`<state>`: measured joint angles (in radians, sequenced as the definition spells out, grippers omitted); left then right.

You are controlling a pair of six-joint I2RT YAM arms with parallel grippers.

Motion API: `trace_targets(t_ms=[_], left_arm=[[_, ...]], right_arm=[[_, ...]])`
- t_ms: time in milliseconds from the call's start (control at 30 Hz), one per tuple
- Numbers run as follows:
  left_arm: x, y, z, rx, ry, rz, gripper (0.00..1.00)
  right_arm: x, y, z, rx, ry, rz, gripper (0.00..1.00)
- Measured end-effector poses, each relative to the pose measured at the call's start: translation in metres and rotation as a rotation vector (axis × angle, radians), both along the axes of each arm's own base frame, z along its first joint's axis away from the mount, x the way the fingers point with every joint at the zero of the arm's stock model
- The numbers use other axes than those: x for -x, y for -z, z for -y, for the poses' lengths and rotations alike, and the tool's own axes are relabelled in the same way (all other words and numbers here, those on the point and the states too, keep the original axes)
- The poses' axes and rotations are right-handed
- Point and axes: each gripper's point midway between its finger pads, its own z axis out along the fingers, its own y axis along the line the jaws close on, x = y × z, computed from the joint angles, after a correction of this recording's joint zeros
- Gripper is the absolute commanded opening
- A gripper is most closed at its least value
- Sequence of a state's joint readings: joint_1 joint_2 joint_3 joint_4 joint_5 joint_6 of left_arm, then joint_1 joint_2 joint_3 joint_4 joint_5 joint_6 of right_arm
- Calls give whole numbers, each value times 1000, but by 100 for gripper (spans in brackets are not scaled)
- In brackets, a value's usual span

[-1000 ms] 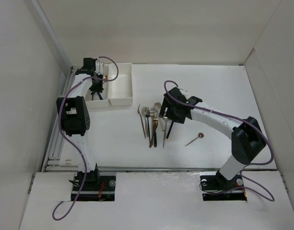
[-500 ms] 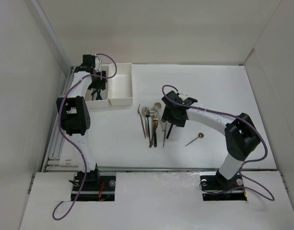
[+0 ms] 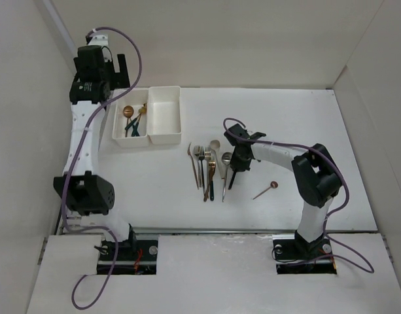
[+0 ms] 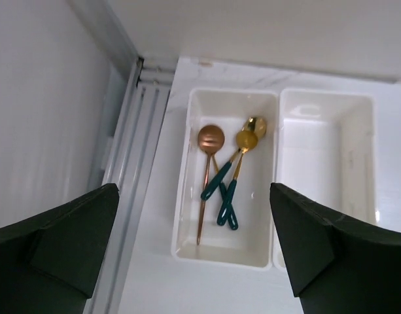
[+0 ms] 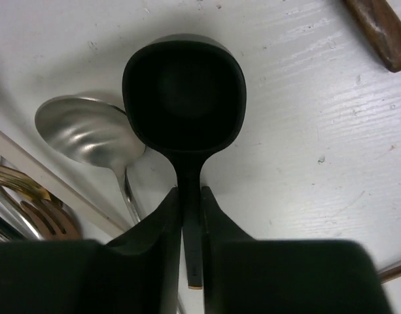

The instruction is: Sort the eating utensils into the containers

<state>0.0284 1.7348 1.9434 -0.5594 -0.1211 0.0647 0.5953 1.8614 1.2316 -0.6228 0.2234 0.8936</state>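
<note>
A white table (image 3: 285, 118) is being enclosed on three sides by plain pale panels: a left wall (image 3: 30, 98), a back wall (image 3: 220, 39) and a right wall (image 3: 383, 91). Along the table's left edge, a grooved metal rail (image 4: 138, 150) is being shown running beside the wall into the far corner. The near edge is being bordered by a second rail (image 3: 220, 230) and a white board (image 3: 213, 275). The whole enclosure is being lit softly and evenly, and only faint shadows are being cast.
</note>
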Motion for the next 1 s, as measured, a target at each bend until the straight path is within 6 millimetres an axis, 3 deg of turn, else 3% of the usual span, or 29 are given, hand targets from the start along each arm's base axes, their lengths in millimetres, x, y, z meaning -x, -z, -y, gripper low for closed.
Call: trace_targets(t_ms=[33, 133, 233, 333, 433, 500, 633, 700, 767, 933, 1000], left_arm=[[6, -16, 2, 6, 8, 50, 100], [33, -43, 16, 29, 90, 135, 100], [52, -50, 44, 54, 262, 148, 99], [61, -37, 83, 71, 468, 103, 95], [81, -2, 144, 108, 743, -19, 97], [109, 28, 195, 149, 974, -138, 97], [153, 50, 247, 203, 1227, -247, 98], [169, 52, 261, 227, 1303, -266, 100], [178, 49, 267, 255, 1347, -263, 100], [188, 59, 270, 312, 1363, -289, 100], [188, 65, 272, 321, 1347, -307, 92]], right_arm=[[-1, 0, -1, -2, -1, 2, 1], [-2, 0, 0, 2, 3, 5, 0], [-1, -2, 5, 50, 20, 21, 0], [4, -17, 14, 155, 32, 60, 0], [-4, -63, -5, 162, -2, 173, 0], [-18, -111, -36, 55, -55, 293, 0], [-36, -219, -97, -270, -151, 523, 0], [-38, -256, -115, -389, -186, 594, 0], [-40, -272, -126, -457, -209, 630, 0], [-37, -270, -146, -532, -265, 617, 0], [-34, -265, -149, -539, -278, 604, 0]])
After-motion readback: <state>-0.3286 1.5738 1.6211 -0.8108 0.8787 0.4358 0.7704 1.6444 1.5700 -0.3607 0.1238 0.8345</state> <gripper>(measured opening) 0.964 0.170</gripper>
